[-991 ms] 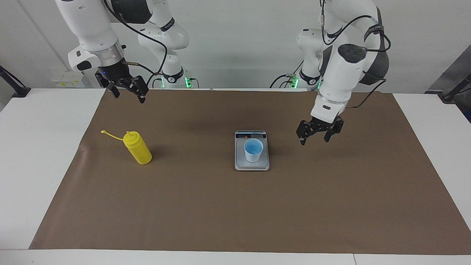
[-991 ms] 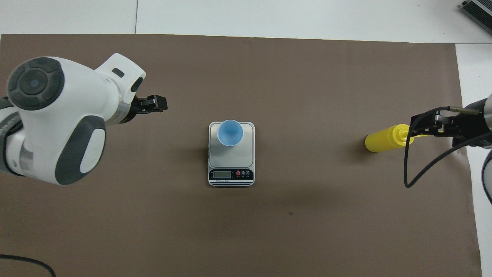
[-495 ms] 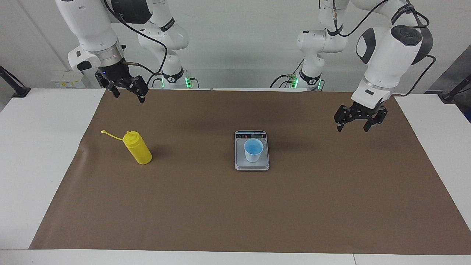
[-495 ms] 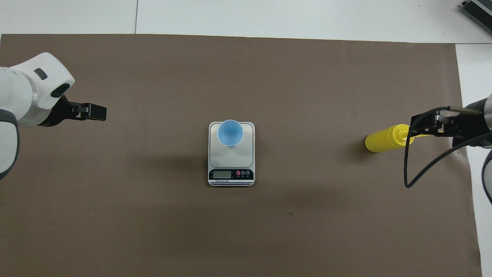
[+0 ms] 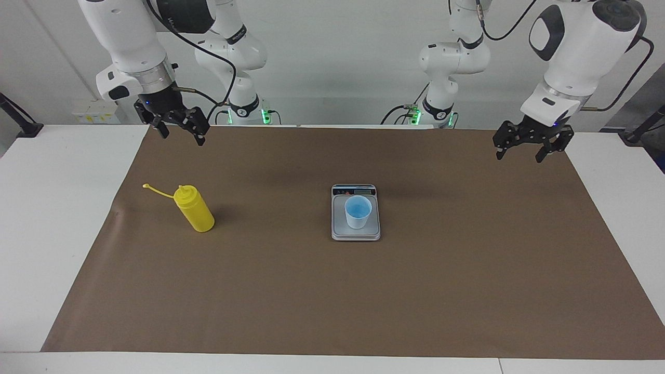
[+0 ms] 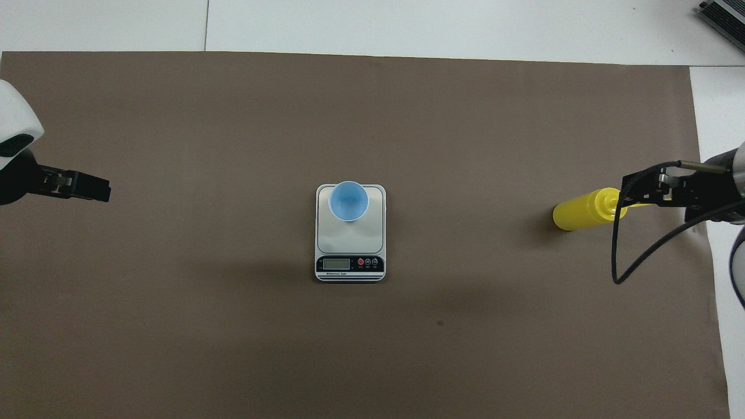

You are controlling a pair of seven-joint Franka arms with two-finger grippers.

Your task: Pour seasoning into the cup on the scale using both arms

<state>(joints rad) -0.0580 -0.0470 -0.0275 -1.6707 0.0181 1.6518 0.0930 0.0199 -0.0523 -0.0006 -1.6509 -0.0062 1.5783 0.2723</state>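
Note:
The seasoning, a yellow squeeze bottle, stands upright on the mat toward the right arm's end, its cap strap hanging off the nozzle. A pale-blue cup sits on the silver scale at mid-table, on the part of the plate away from the display. My right gripper hangs open, high above the mat and apart from the bottle. My left gripper hangs open over the mat's edge at the left arm's end. Neither holds anything.
A brown mat covers most of the white table. A black cable loops down from the right gripper. A grey device lies at the table's corner farthest from the robots, at the right arm's end.
The left arm has swung up and away from beside the scale toward its own end of the table. The right arm, bottle, cup and scale have not moved.

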